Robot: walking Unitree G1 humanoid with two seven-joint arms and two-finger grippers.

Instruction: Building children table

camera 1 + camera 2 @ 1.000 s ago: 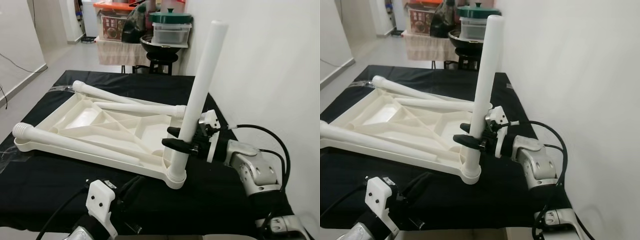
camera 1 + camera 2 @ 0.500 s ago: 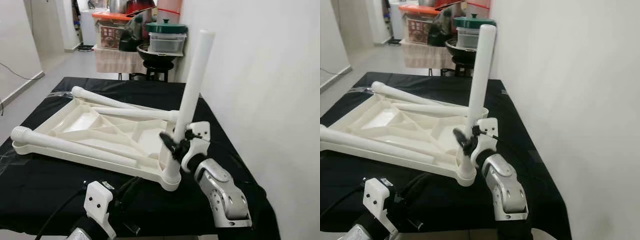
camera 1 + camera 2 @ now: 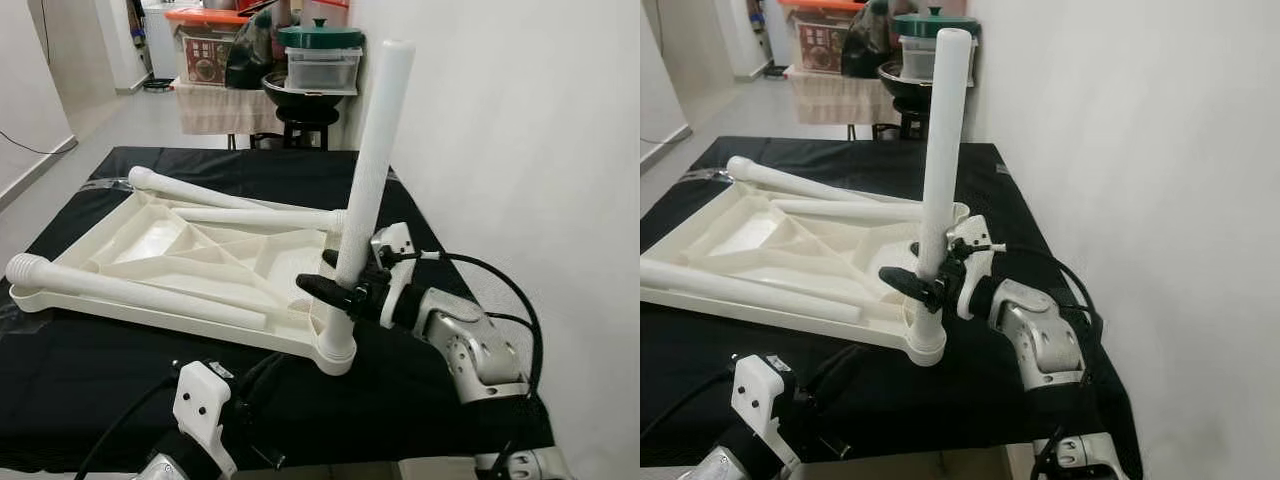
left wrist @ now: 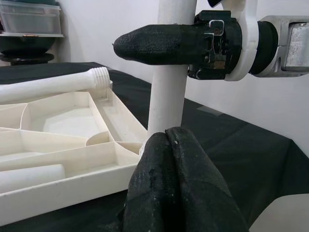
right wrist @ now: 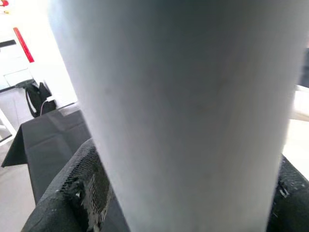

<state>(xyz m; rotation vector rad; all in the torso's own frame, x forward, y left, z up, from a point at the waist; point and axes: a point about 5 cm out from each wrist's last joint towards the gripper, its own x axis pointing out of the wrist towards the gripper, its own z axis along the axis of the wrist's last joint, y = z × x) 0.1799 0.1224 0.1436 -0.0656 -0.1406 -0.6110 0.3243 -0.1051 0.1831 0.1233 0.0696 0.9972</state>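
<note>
Screwing leg (image 3: 372, 175) into near-right corner socket of upturned tabletop (image 3: 170, 255); right gripper (image 3: 340, 290) clamped low on it, leg upright. Left gripper (image 4: 176, 193) idle, fingers pressed together, empty. Next: probably regrip and twist again, three legs (image 3: 130, 290) lying loose

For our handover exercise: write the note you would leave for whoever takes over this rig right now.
Right gripper: shut on the upright leg, which stands in the near right corner socket of the upside-down tabletop on the black cloth.
Left gripper: shut, empty, low in front of that corner.
Done: one leg standing.
Left: three loose legs lie across the tabletop, still to be fitted.
</note>
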